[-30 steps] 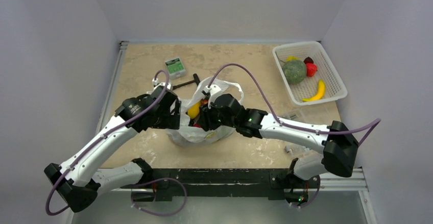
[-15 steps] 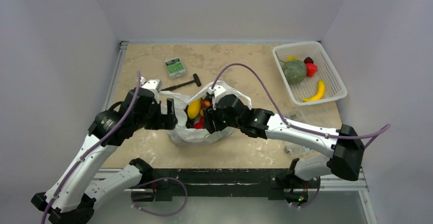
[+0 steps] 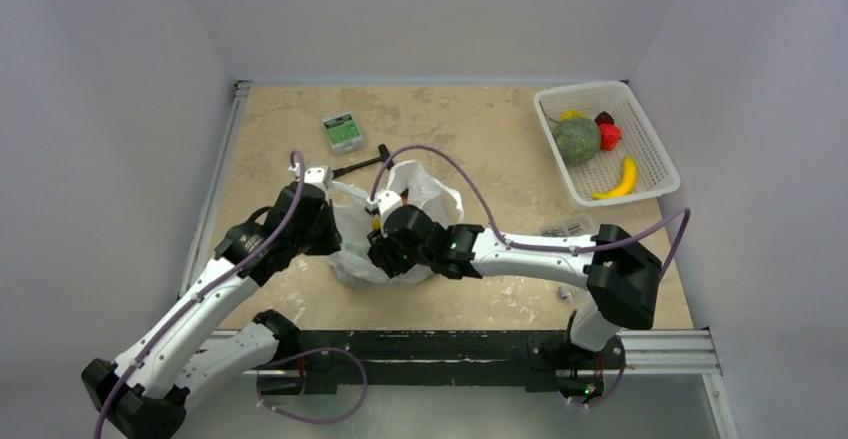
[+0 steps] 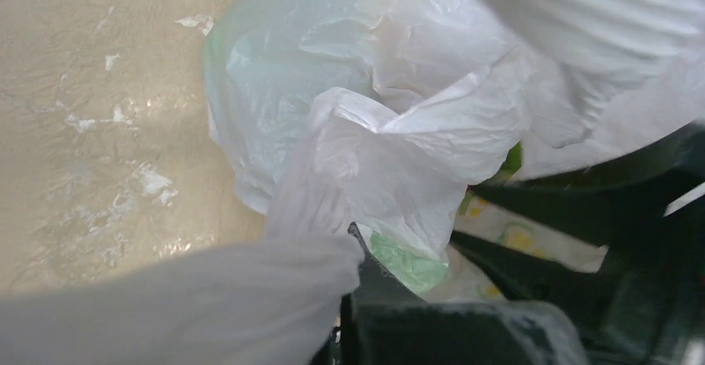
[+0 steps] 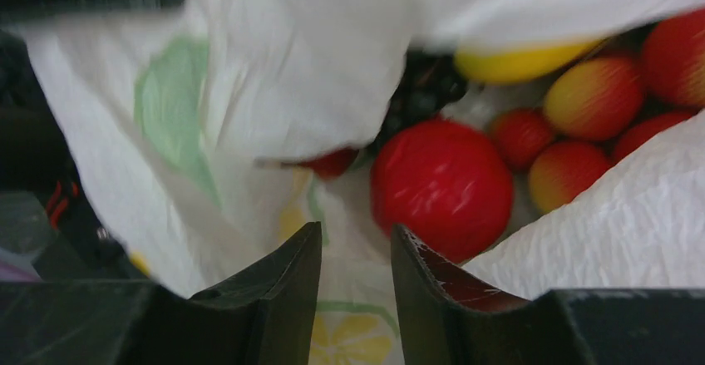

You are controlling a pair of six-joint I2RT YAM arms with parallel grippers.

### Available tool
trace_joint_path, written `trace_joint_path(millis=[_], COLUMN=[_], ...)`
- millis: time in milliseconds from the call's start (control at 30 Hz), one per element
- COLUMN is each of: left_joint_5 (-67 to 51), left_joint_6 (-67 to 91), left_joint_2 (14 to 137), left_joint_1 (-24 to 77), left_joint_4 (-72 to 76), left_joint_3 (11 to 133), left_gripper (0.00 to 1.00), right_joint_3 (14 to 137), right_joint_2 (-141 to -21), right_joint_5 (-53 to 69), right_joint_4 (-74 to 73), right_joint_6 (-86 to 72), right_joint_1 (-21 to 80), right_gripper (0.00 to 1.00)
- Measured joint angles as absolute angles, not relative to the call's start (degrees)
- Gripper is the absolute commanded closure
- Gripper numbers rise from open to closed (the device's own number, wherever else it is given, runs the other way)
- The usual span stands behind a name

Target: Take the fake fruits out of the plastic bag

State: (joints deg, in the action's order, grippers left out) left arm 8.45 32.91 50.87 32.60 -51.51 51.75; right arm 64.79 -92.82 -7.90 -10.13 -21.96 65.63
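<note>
The plastic bag sits mid-table, between the two arms. The right gripper reaches into its mouth, jaws part open and empty. The round red fruit lies just ahead of them, slightly right of the gap in the wrist view, with no long axis to match. The left gripper is at the bag's left edge under draped film; whether its jaws pinch the film I cannot tell.

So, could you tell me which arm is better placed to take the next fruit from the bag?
Right: the right gripper is open inside the bag, facing a red fruit; the left gripper seems to pinch the bag's edge.
</note>
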Motion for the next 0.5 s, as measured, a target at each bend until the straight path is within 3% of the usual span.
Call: trace_joint_path(millis=[233,500], left_joint_5=[8.49,8.56], left_joint_6=[37.04,37.95], left_joint_2=[35.99,28.18], left_joint_1=[30.81,28.49], left_joint_4=[-39.48,-31.77], left_joint_3=[39.86,37.41], left_gripper=[1.0,1.0], right_joint_3=[55.33,56.86], right_joint_2=[-92.6,-86.87], right_joint_5=[-8.08,-10.63], right_joint_4=[-7.18,-6.57], right_joint_6=[-24.43,-23.7], right_joint_1=[72.64,68.55], right_gripper=[0.68,0.62])
